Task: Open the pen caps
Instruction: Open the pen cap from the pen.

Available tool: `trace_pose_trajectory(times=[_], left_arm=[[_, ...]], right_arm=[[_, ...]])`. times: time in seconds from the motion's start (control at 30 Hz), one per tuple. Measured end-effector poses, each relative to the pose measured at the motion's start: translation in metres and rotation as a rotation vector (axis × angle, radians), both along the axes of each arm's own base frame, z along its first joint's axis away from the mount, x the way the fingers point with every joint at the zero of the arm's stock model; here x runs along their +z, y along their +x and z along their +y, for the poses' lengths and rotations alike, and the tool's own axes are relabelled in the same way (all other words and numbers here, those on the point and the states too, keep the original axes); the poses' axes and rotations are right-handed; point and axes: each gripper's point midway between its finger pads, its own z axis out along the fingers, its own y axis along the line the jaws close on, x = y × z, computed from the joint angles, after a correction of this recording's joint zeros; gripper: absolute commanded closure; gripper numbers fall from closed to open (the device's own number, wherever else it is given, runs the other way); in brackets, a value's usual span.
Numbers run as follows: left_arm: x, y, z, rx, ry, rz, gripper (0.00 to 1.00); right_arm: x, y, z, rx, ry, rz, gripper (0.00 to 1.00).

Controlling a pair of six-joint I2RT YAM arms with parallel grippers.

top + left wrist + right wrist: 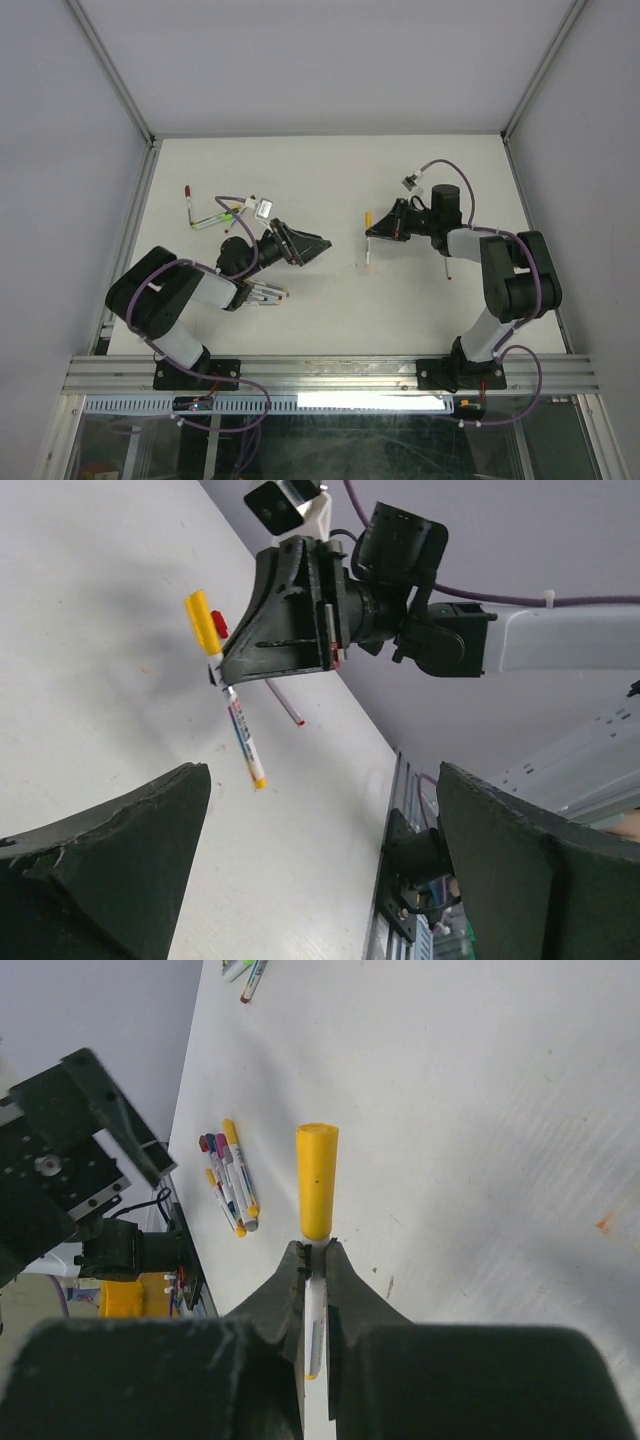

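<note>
White tabletop (330, 180), matte with a few faint scuffs. It is boxed in by pale grey panels (60, 120), and an aluminium rail (330, 372) runs along the near edge.

Now the right claw (316, 1245): its jaws are pressed together, pinching the white barrel of a pen (314, 1312). The grip sits just below the yellow cap (317, 1180), which is seated on the barrel and pokes out past the fingertips. From the left wrist view the barrel slants down out of the other side of the jaws; I cannot tell whether its tip meets the table.

Facing it is the left claw (305, 245), fingers (120, 850) spread wide with nothing between them, well apart from that pen.

A bundle of pens (230, 1182) with coloured ends lies flat behind the left claw, toward the rail. A few more pens (215, 215) lie beyond the left claw, off to its left. One thin red-tipped pen (285, 702) lies on the table just past the right claw.
</note>
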Motion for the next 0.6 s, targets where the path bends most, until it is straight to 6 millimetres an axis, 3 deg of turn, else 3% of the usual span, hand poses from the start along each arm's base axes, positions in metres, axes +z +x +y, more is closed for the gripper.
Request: trace_pose_trajectory(times=[0.27, 0.47, 0.6], left_arm=[[-0.053, 0.007, -0.003, -0.043, -0.044, 0.239, 0.06], [-0.042, 0.022, -0.016, -0.051, -0.077, 0.216, 0.12], [-0.035, 0.028, -0.032, -0.076, -0.095, 0.197, 0.22]], right_arm=[[0.021, -0.01, 0.01, 0.059, 0.025, -0.065, 1.0], [0.036, -0.045, 0.027, 0.265, 0.116, -0.1, 1.0], [0.041, -0.056, 0.032, 0.323, 0.14, -0.11, 1.0]])
